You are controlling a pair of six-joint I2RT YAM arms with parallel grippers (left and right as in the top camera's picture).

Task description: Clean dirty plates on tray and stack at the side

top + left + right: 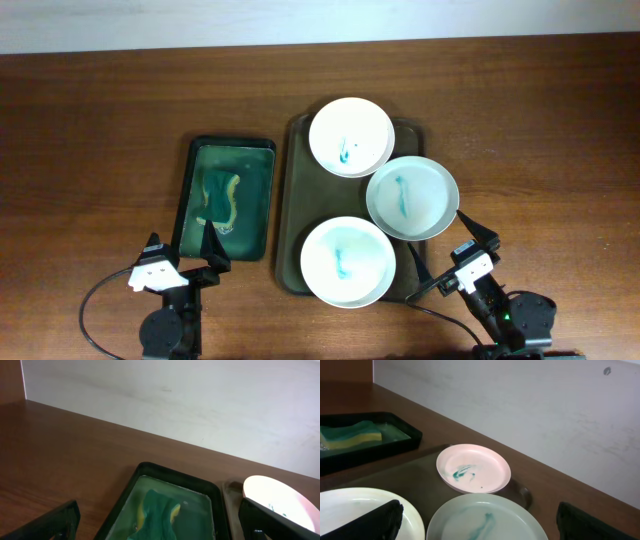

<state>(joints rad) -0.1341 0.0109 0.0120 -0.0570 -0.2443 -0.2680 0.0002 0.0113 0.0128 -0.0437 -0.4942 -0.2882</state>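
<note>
Brown wood is seen across the counter point(100, 110) from overhead. The tray point(296, 200) is laid at the middle, and all three plates are carried on it, each marked with a teal smear. The far plate point(350, 137) is set at the tray's far end, the right plate point(412, 198) is lapped over the right rim, and the near plate point(348, 262) is lapped over the near rim. The far and right plates are placed rim to rim; whether they touch cannot be told. A smaller green tray point(194, 170) is laid just left of the large one, and a green and yellow sponge point(222, 198) is held in it. The left tool point(182, 240) is parked at the near end of the small tray, spread wide with nothing between its fingers. The right tool point(440, 250) is parked beside the near and right plates, likewise spread and empty.

From the left wrist, two dark fingers point(52, 522) are shown far apart at the bottom corners. The sponge in its small tray is framed between them, and part of one white plate is caught at the right.

From the right wrist, the fingers point(375, 522) are again seen wide apart. The far plate is shown beyond them, with the other two plates close below and the sponge tray at upper left.
</note>
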